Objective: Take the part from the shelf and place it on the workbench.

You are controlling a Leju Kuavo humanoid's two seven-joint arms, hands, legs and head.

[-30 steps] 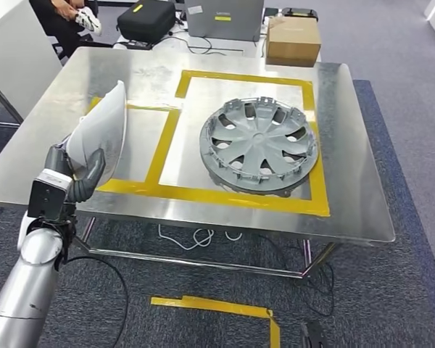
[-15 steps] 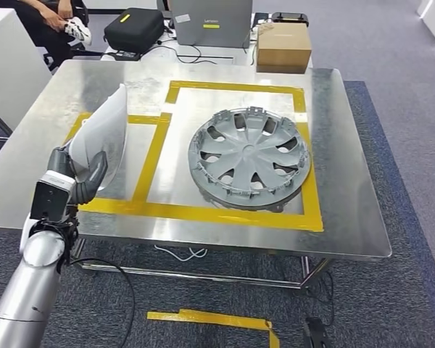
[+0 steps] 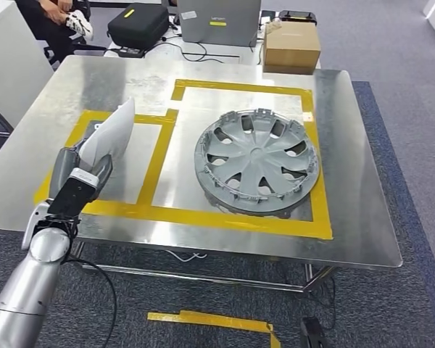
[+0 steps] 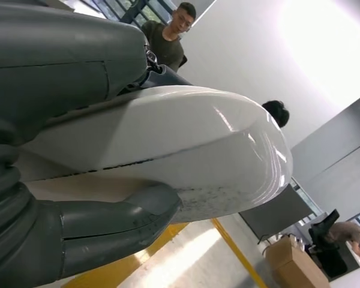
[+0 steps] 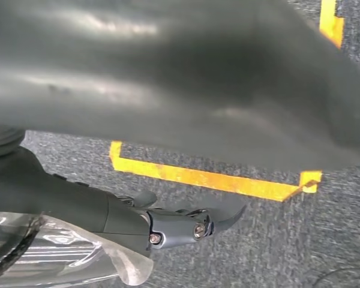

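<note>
One white part (image 3: 110, 134) is gripped in the left hand (image 3: 80, 176) above the bench's (image 3: 357, 217) front-left taped box; judged next: lower and release.

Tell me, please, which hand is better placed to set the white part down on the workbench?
The left hand: it already holds the white part over the workbench's smaller yellow-taped box. The right hand hangs low over the carpet.

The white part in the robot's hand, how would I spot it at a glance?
Find the steel workbench marked with yellow tape. Over its smaller taped box, the left hand holds a smooth, glossy white shell. Unlike the grey spoked wheel cover, it has no holes.
</note>
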